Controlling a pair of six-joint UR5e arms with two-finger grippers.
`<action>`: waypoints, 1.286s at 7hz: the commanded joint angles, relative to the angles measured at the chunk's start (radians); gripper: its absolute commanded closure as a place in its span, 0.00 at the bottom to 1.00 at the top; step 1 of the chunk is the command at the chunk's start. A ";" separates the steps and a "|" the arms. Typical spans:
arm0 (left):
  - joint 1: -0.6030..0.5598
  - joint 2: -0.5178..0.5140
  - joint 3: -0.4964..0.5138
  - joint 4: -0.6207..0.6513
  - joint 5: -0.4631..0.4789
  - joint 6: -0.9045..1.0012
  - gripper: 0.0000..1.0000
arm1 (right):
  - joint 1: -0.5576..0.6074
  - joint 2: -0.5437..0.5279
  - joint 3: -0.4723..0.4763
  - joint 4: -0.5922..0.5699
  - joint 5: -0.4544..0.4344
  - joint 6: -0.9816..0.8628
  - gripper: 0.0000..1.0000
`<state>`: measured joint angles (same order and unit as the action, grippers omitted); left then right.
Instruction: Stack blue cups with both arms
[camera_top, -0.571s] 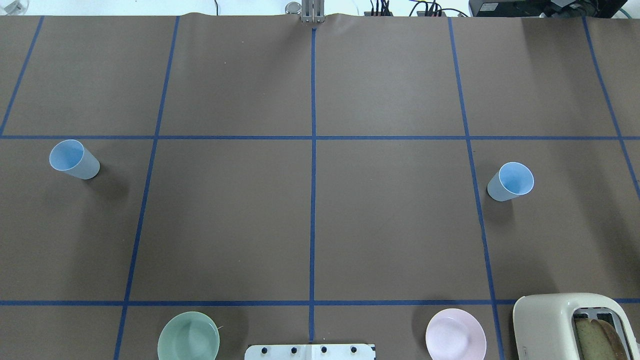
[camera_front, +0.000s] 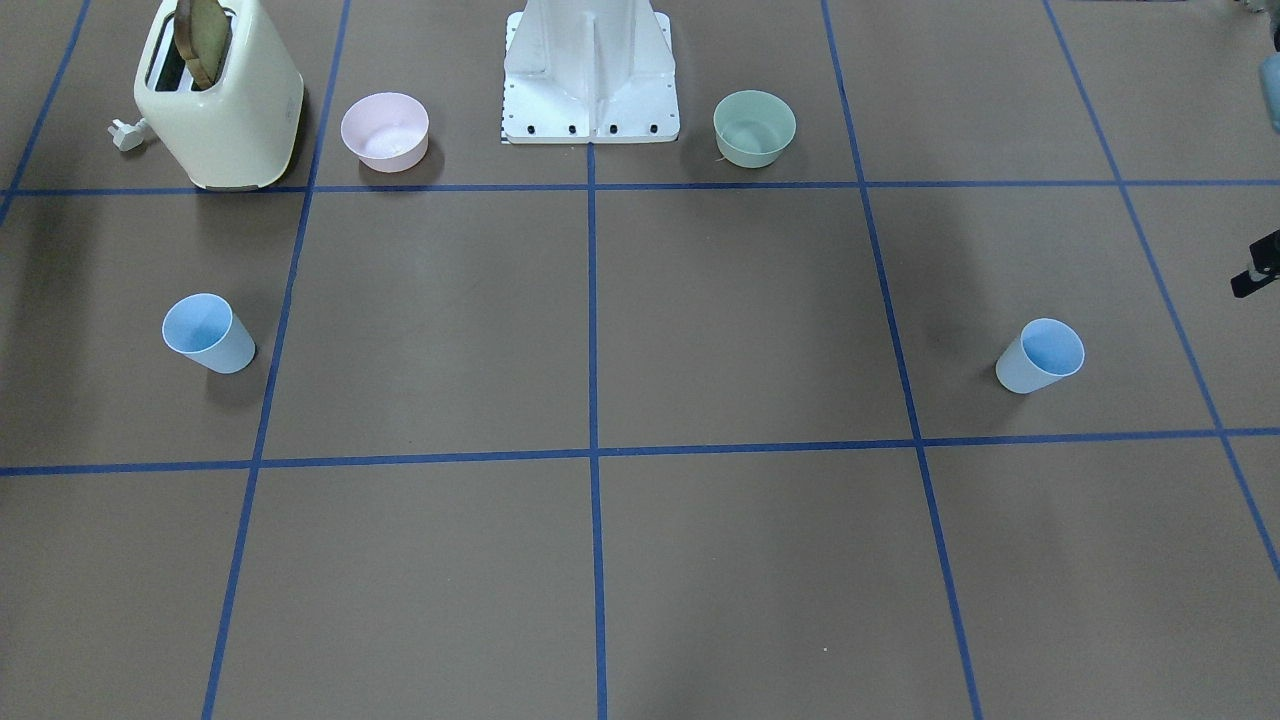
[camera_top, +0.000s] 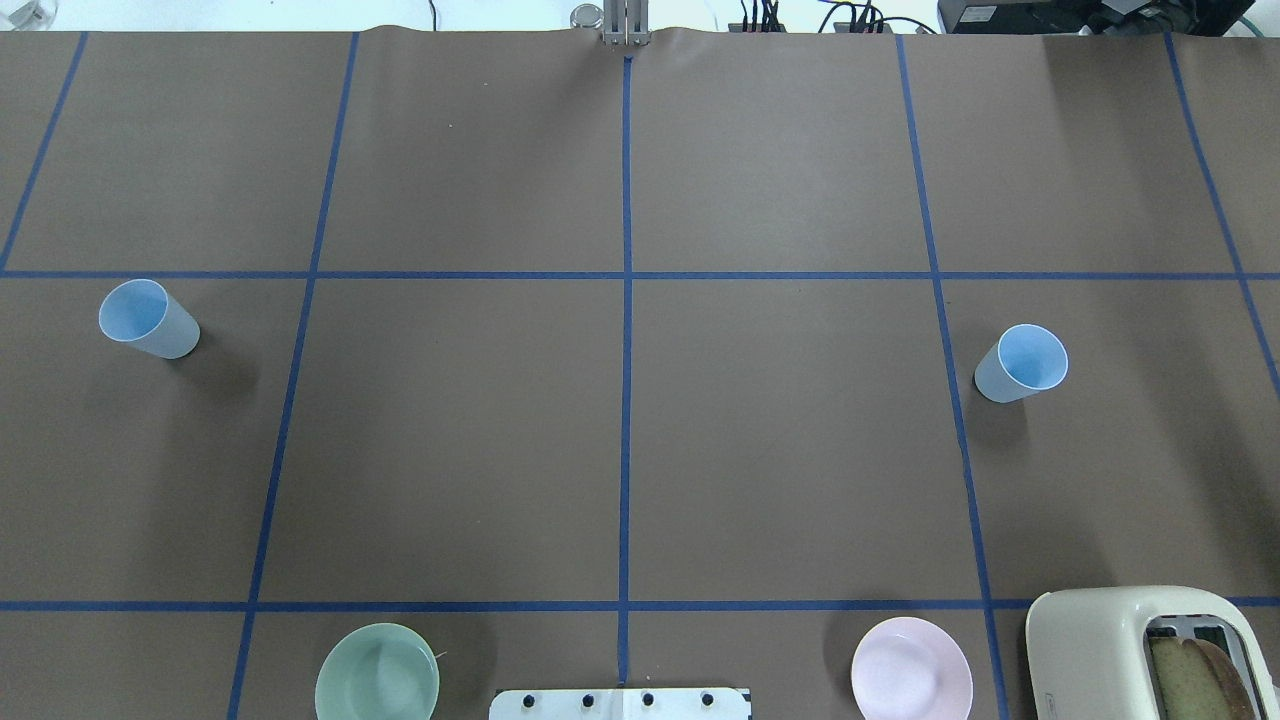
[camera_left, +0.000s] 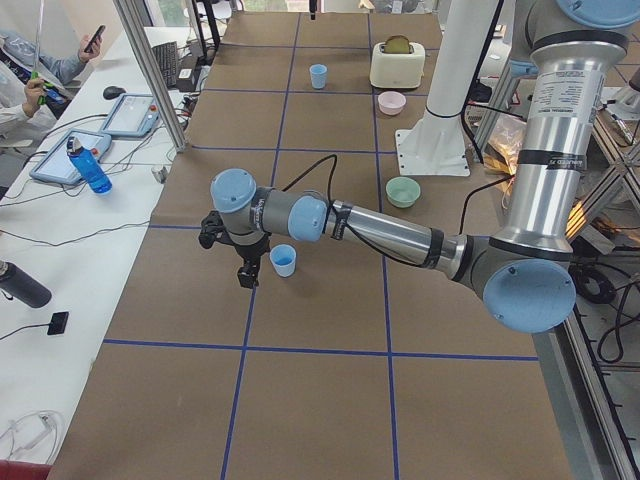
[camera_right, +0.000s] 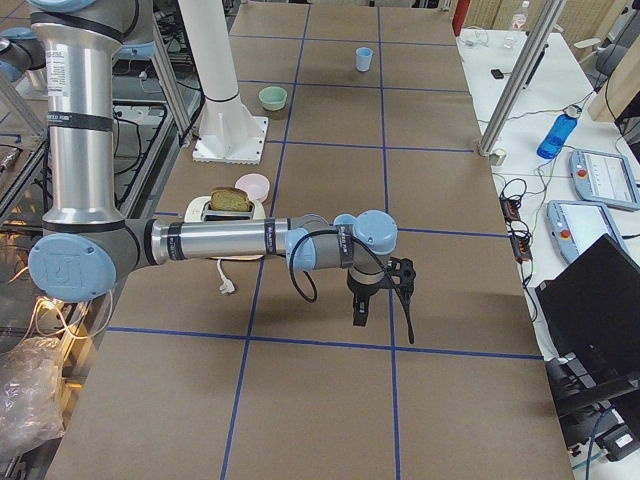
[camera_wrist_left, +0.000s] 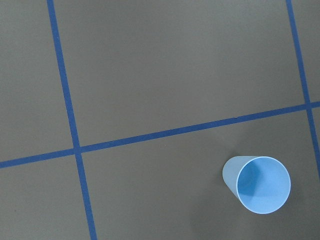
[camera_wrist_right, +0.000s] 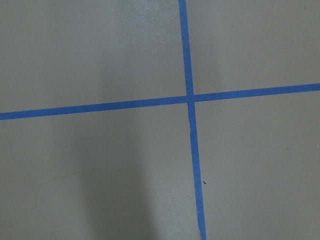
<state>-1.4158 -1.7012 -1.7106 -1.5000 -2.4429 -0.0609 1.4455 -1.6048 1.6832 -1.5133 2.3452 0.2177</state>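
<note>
The jaws of both grippers show only in the side views, and they are open. In the left side view the left gripper (camera_left: 240, 262) hangs at middle left of the frame, near a blue cup (camera_left: 283, 260) and apart from it. The left wrist view has that cup at its lower right. In the right side view the right gripper (camera_right: 378, 292) hangs over bare table (camera_right: 450, 220) near the frame's centre. From overhead, the two cups stand upright and well apart, one cup (camera_top: 148, 318) at middle left, the other cup (camera_top: 1022, 362) at middle right. A green bowl (camera_top: 377, 672), a pink bowl (camera_top: 911, 668) and a toaster (camera_top: 1100, 640) line the bottom edge.
</note>
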 joint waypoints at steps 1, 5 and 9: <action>0.093 -0.012 -0.006 -0.015 0.004 -0.091 0.01 | -0.014 0.053 -0.019 0.045 -0.045 0.000 0.00; 0.144 0.000 0.013 -0.097 0.008 -0.169 0.03 | -0.179 0.081 0.139 0.096 0.018 0.201 0.00; 0.228 -0.002 0.127 -0.337 0.028 -0.332 0.03 | -0.280 0.036 0.157 0.175 -0.010 0.241 0.00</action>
<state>-1.2234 -1.7021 -1.6236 -1.7319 -2.4155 -0.3069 1.1796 -1.5260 1.8299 -1.3802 2.3446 0.4522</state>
